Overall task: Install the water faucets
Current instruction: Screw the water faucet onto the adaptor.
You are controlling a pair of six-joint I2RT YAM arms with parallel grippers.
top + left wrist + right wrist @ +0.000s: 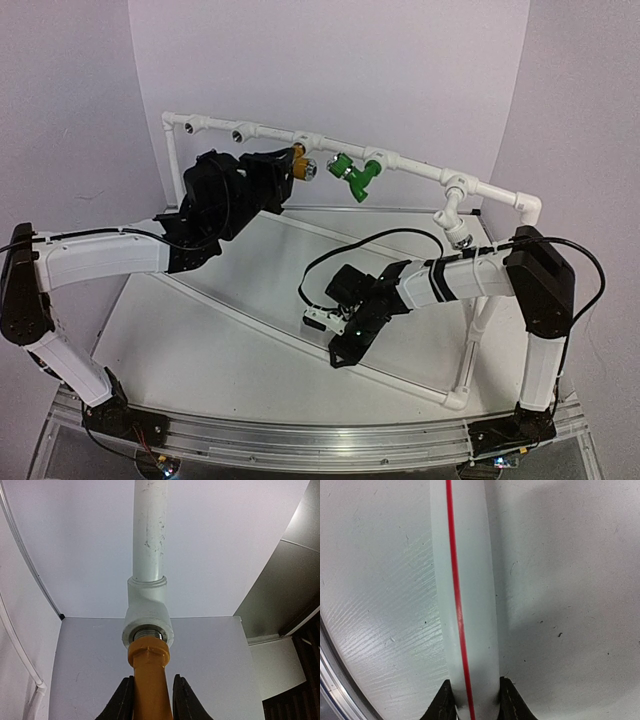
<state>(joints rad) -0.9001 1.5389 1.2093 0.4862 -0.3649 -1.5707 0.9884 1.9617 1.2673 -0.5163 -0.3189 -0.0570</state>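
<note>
There, on the white table, the white pipe frame stood along the back. The right gripper was clamped on a red-striped pipe lying on the tabletop. The left gripper pinched the yellow faucet, whose threaded end sat partly in a tee socket. The green faucet hung from the frame just beside it.

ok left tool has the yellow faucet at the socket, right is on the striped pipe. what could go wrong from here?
1. Threads show at the mouth of the white fitting, so the yellow faucet looks barely started; any tilt could cross-thread it.
2. The left tool pinches the smooth faucet body and may slip when twisting.
3. The right tool is clamped on the red-striped pipe; if that grip slides, the fitting could move off line.
</note>
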